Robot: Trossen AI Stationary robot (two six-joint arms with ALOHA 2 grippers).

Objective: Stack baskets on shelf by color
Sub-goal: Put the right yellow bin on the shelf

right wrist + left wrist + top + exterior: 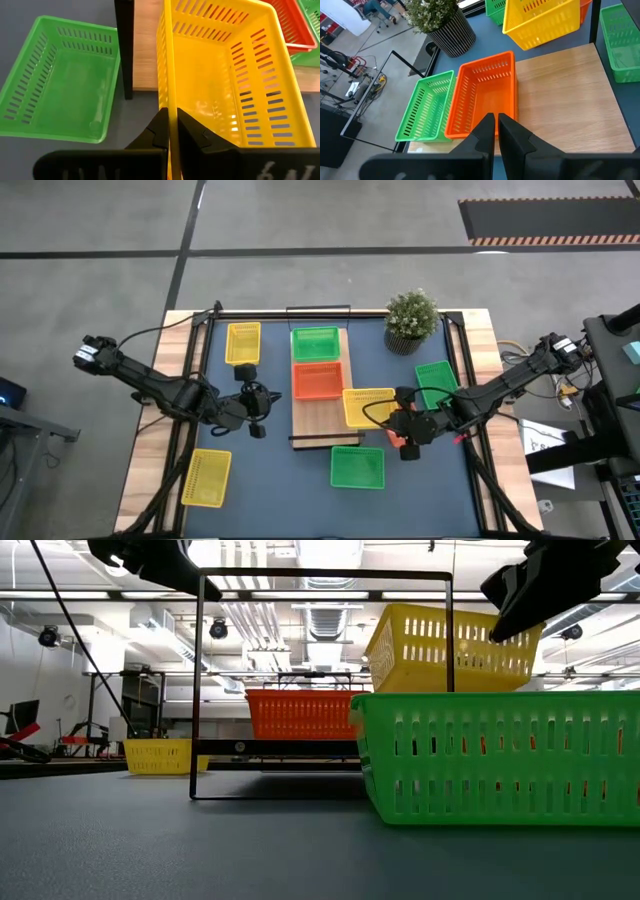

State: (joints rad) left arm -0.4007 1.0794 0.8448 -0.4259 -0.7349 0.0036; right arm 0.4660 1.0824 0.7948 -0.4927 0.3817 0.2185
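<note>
The shelf (320,420) is a light-wood board lying mid-table, with a green basket (315,343) and a red-orange basket (317,380) resting flat on its far half. My right gripper (398,420) is shut on a yellow basket (366,406), which hangs over the shelf's right edge, tilted in the low view (440,645). My left gripper (255,402) hovers shut and empty at the shelf's left side, pointing toward the red-orange basket (480,97). More baskets lie on the table: green (357,467), green (437,383), yellow (243,343), yellow (205,478). My right gripper pinches the yellow basket's near side wall (168,102) close to its right end, one finger inside the basket and one outside. The fingers come slanting down from the table's right and lie roughly along that wall. The basket is lifted clear and tilted above the shelf (145,45).
A potted plant (412,320) stands at the far right of the table. A black wire frame (320,680) rises at the shelf's near end. Something red-orange (393,436) shows under my right gripper. Bare board (565,100) lies on the shelf's near half.
</note>
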